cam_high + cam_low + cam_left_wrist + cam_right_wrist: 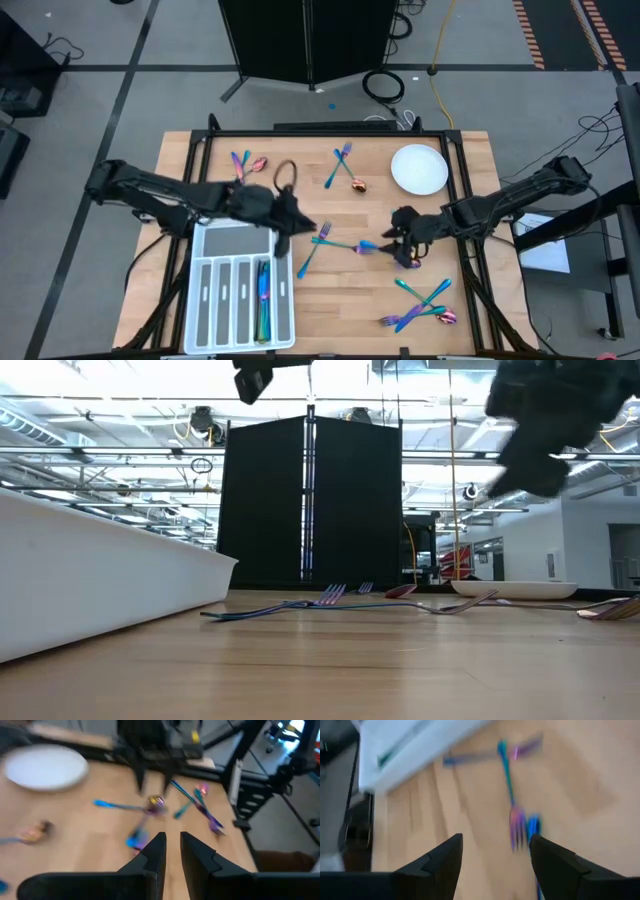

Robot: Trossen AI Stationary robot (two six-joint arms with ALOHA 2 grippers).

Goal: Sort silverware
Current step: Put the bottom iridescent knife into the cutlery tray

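1. Wooden bench (340, 300) on grey floor; black cabinet (310, 500) behind.
2. Silverware (335, 243) scattered mid-bench, more near the front right corner; some in white tray (205, 300), front left.
3. Left gripper (170, 851) narrow, empty, above tray's far right corner.
4. Right gripper (495, 851) wide, empty, right of centre.

Tray (215, 300) sits near-left on the table (340, 300); plate (419, 169) far-right; silverware (345, 243) scattered between and near-right.

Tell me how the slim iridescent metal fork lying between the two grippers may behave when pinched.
The slim iridescent metal fork lies flat on the wooden table, so fingers may slip over it. It looks stiff and probably light. Its glossy metal may slide or pivot in a loose grip.
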